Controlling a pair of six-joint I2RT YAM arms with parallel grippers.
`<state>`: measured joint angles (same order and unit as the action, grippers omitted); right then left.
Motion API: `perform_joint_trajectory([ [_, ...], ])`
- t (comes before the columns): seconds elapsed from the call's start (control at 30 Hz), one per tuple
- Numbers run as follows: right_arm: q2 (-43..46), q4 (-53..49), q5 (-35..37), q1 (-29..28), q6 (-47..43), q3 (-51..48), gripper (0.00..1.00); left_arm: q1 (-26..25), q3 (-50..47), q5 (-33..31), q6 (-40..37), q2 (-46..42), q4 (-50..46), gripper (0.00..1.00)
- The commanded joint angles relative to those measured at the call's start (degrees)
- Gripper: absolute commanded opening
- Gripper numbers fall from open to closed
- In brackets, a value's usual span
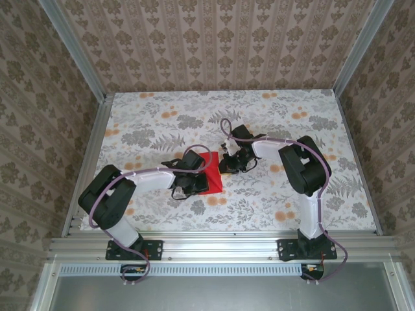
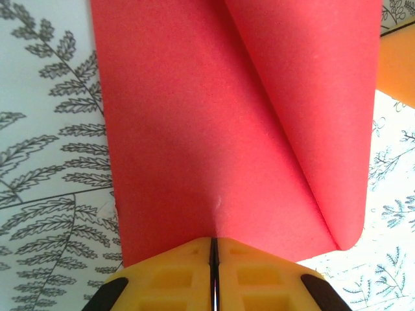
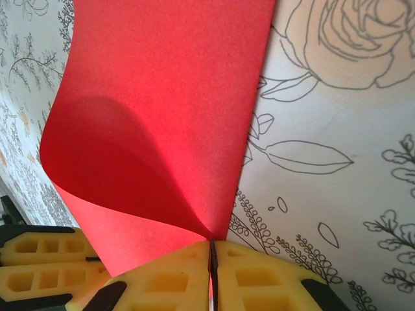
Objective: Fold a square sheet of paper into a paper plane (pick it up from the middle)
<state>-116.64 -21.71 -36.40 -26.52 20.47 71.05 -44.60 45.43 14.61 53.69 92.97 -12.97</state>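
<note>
I see my left claw [image 2: 213,251] pinched shut on the edge of the thin bright red square sheet of paper [image 2: 181,129]. My right claw [image 3: 212,251] is pinched shut on it too. The paper is at the middle of the flowery table [image 1: 285,194], between both claws, one side curled over.

My left tool [image 1: 187,183] and right tool [image 1: 231,162] crowd the red sheet [image 1: 209,173] midway on the counter [image 1: 292,120]; free room lies beyond them and on both sides, up to the patterned walls [image 1: 214,39]
</note>
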Motion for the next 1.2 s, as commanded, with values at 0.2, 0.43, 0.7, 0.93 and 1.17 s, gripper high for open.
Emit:
perform_joint_trajectory([
  [0.2, -2.38, -4.24, 3.29, -0.85, -1.55, 1.37, 0.11, -0.39, 2.64, -0.86, -1.71, -3.99, -0.70, 0.15],
  [0.43, -2.76, -5.44, 4.89, -1.38, -1.80, 1.65, 0.12, 0.02, 0.55, -0.42, 0.45, -6.29, 7.59, 0.22],
  [0.7, -3.02, -5.36, 4.83, -1.51, -1.50, 1.82, 0.12, 0.65, 0.82, 0.28, 3.10, -2.59, 14.73, 0.18],
  [0.93, -3.09, -5.44, 4.63, -1.54, -1.38, 1.71, 0.12, 1.00, 1.81, -0.15, 3.28, 0.49, 13.66, 0.14],
  [1.17, -3.33, -5.55, 4.40, -1.54, -1.39, 1.79, 0.13, 1.27, 1.99, -0.83, 3.13, 1.60, 12.94, 0.14],
])
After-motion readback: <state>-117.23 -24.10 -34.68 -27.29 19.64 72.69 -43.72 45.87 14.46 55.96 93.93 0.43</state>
